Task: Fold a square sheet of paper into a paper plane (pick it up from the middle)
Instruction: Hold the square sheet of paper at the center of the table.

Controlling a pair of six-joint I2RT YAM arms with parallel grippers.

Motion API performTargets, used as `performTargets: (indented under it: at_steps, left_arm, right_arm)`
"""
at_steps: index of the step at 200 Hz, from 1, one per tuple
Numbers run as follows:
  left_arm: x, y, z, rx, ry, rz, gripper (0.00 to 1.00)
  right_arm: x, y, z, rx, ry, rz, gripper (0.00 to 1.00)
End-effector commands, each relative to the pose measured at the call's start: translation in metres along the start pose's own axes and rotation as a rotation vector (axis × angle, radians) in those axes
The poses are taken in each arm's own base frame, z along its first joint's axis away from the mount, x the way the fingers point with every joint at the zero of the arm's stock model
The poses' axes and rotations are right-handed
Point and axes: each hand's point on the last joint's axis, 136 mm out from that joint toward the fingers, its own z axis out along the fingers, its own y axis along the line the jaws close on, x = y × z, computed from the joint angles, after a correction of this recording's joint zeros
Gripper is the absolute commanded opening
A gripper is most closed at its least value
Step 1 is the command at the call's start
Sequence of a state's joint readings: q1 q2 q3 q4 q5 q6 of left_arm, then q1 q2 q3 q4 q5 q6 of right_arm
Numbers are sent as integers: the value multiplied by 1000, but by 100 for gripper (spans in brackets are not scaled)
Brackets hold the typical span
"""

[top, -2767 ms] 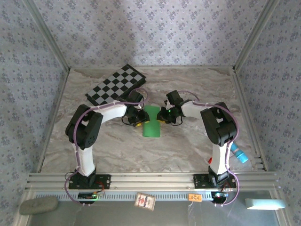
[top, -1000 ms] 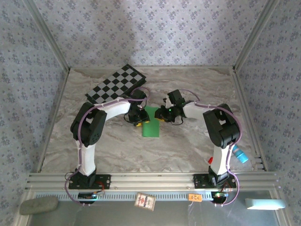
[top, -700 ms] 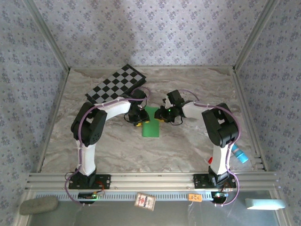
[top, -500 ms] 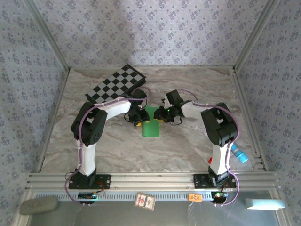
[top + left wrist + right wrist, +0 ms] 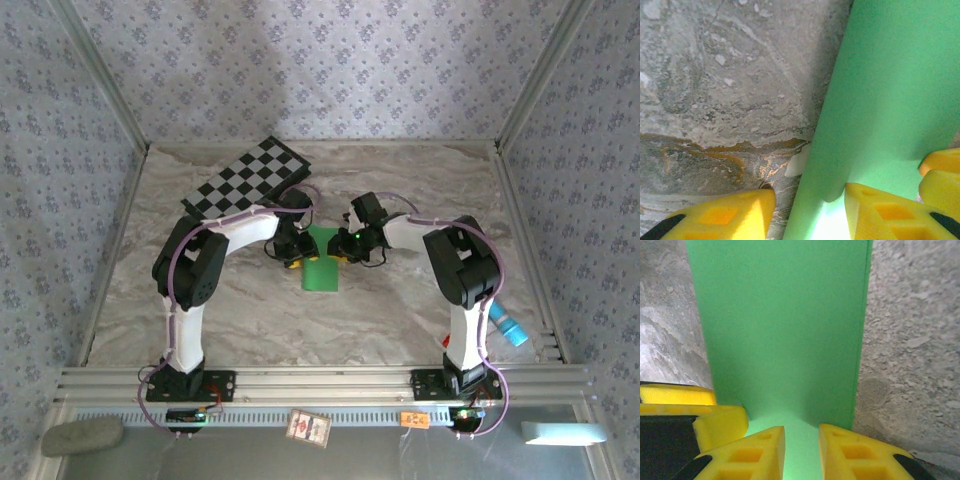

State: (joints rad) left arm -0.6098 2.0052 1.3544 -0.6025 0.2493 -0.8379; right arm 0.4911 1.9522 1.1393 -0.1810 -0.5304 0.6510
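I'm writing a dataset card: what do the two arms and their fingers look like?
Both the left arm and right arm have white links between bulky black joint housings, with a lilac cable looped along each. The fingers are bright yellow wedges with recessed pockets and black backing. A small green light glows near the right wrist.

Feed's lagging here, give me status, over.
Left gripper open, straddling paper edge. Right gripper narrow over paper, grip unclear. Paper folded narrow, lying on table. Checkerboard well clear.
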Motion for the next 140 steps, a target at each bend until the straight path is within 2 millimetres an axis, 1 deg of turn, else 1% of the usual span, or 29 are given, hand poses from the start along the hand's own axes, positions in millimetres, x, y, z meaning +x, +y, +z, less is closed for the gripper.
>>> performTargets:
  at_steps: [1, 17, 23, 38, 53, 55, 57, 74, 81, 94, 105, 116, 123, 140]
  left_arm:
    - [34, 29, 49, -110, 124, 13, 44]
    - [24, 17, 33, -83, 87, 29, 45]
    - [18, 9, 22, -65, 62, 37, 45]
    - [2, -6, -8, -21, -17, 49, 47]
    - [-16, -14, -41, 13, -111, 39, 49]
    - [-18, -15, -44, 16, -122, 37, 49]
    - [-19, -15, -48, 21, -133, 37, 50]
    - [-32, -19, -77, 68, -216, 26, 51]
    - [-33, -20, -84, 89, -236, 22, 51]
    - [-34, -25, -94, 138, -261, 23, 51]
    - [-32, -33, -97, 194, -260, 32, 48]
    - [-27, -45, -96, 276, -236, 43, 44]
    - [-23, -56, -94, 342, -211, 53, 40]
    - [-14, -71, -83, 430, -146, 57, 32]
  right_arm:
    - [17, -30, 11, 123, 70, -2, 25]
    - [24, -45, 14, 181, 102, 0, 21]
    - [28, -50, 15, 202, 124, 3, 21]
    - [35, -64, 16, 259, 154, 1, 20]
    - [43, -75, 16, 311, 183, -6, 20]
    - [35, -70, 15, 305, 167, -18, 19]
    - [33, -69, 15, 307, 164, -23, 19]
    - [35, -72, 15, 345, 178, -55, 18]
    - [35, -71, 15, 350, 181, -71, 18]
    - [37, -69, 16, 362, 190, -98, 18]
    - [38, -69, 16, 374, 195, -110, 18]
    - [38, -69, 17, 384, 197, -116, 18]
    - [38, -70, 17, 392, 198, -112, 18]
    - [38, -71, 18, 401, 201, -100, 17]
